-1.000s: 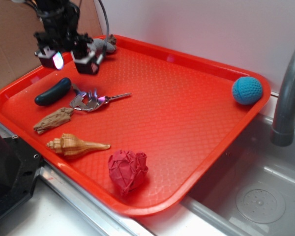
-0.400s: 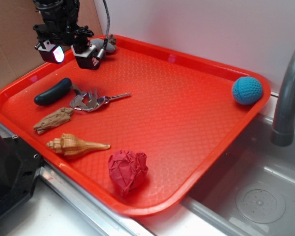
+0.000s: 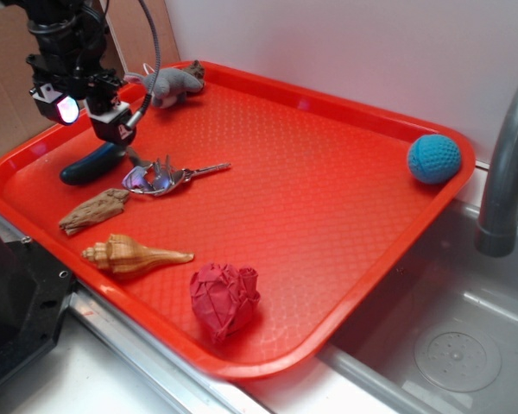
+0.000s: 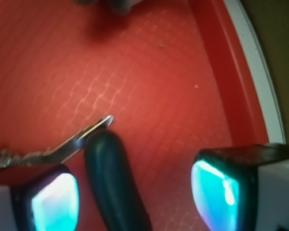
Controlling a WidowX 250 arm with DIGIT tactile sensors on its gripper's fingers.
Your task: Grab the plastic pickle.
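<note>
The plastic pickle (image 3: 91, 163) is a dark teal-green oblong lying on the red tray (image 3: 328, 172) near its left rim. My gripper (image 3: 88, 118) hangs open just above it, one finger on either side. In the wrist view the pickle (image 4: 113, 178) lies between the two glowing fingertips, nearer the left one, with my gripper (image 4: 135, 197) wide open and touching nothing. The pickle's near end runs out of the bottom of that view.
Metal cutlery lies right beside the pickle, one handle tip (image 4: 94, 127) touching its end. A brown wood piece (image 3: 93, 211), a shell (image 3: 134, 255), a red crumpled lump (image 3: 224, 297), a grey plush toy (image 3: 174, 80) and a blue crocheted ball (image 3: 433, 159) also sit on the tray. A sink with faucet (image 3: 505, 164) is at right.
My gripper has moved left from above the tray's back to just over the pickle, staying open.
</note>
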